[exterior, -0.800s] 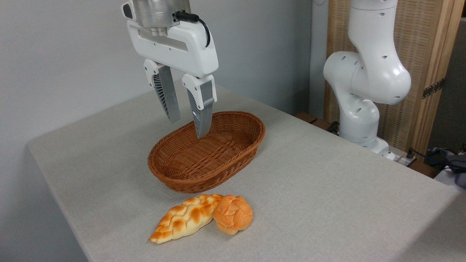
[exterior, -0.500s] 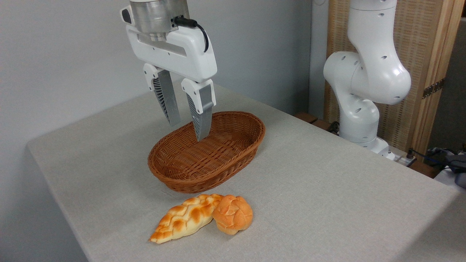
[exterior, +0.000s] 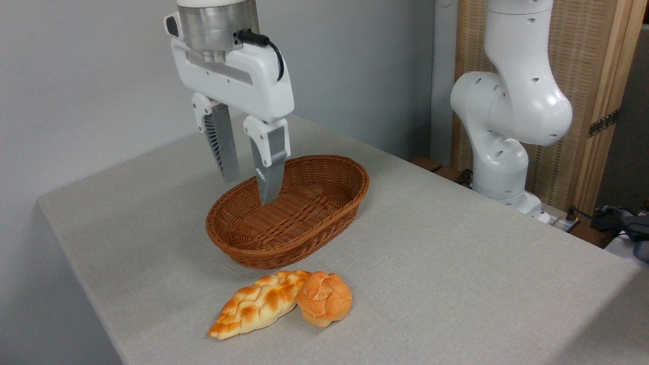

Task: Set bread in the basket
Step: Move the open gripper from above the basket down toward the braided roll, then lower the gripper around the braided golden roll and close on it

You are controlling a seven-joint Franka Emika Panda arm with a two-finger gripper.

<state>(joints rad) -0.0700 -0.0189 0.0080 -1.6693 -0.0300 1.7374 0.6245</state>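
Well apart from the bread, the empty gripper hangs spread above the basket

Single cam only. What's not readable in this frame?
- End effector height over the basket: one fixed view, no depth.
- Arm above the wrist: cut by the top edge.
- Bread end under the round roll: hidden where they meet.
- Items at right edge: cropped, dark.

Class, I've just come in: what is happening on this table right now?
A white robot arm holds its claw, open and empty, above the near-left part of the wicker basket, which has nothing in it. The braided bread lies untouched on the table in front of the basket, touching a round roll.
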